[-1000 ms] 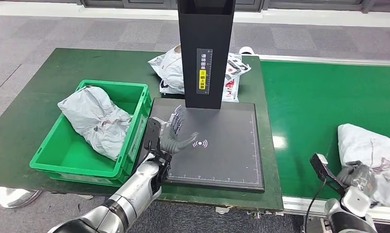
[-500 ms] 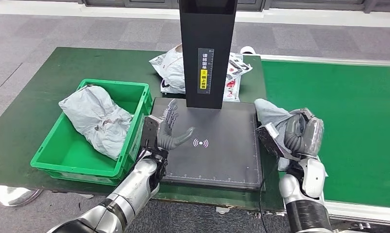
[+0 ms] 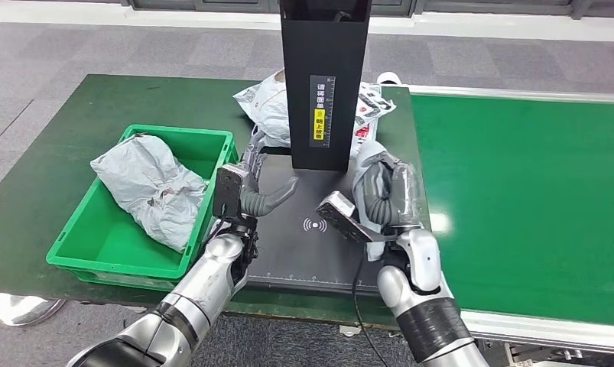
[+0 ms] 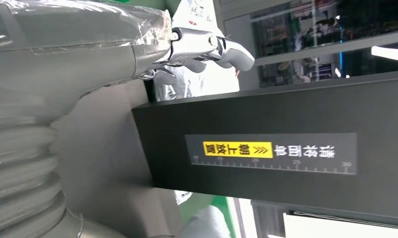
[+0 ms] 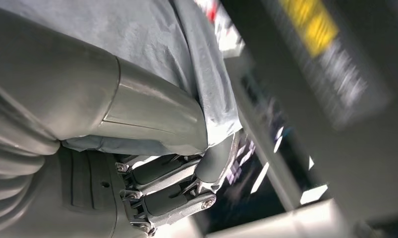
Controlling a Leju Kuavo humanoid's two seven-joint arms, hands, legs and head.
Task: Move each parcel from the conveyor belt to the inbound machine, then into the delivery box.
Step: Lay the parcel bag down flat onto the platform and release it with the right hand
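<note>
Right robot hand (image 3: 386, 200) wrapped round a grey parcel (image 3: 365, 170), fingers closed on it, held up over the right part of the inbound machine's black scan plate (image 3: 342, 256), just right of the round scan mark (image 3: 314, 225). Parcel crumpled, mostly hidden by fingers; long axis approx front-to-back, far end poking out toward the black column (image 3: 323, 84), near end dropping below the wrist. Right wrist view: thumb pressed across grey wrap (image 5: 137, 34), dark fingers (image 5: 172, 191) curled under; background blurred.

Left robot hand (image 3: 251, 189) holding nothing, fingers spread, thumb out toward plate centre; raised over the plate's left edge, beside the wall of the green delivery box (image 3: 212, 222). Left wrist view: fingertips (image 4: 206, 47) apart, close to column face w/ yellow label (image 4: 237, 148).

Delivery box on the dark green surface (image 3: 51, 160), left of plate, touching or nearly so. One grey parcel inside (image 3: 151, 187), lying diagonal, far-left to near-right, filling much of the box; bare floor of box at near-left corner.

White printed bags (image 3: 269, 107) behind column, at back edge of surface.

Conveyor belt (image 3: 533, 191) to the right, bright green, open; its edge runs just beside plate's right edge. Open room on plate: centre and front strip betw. the two hands.
</note>
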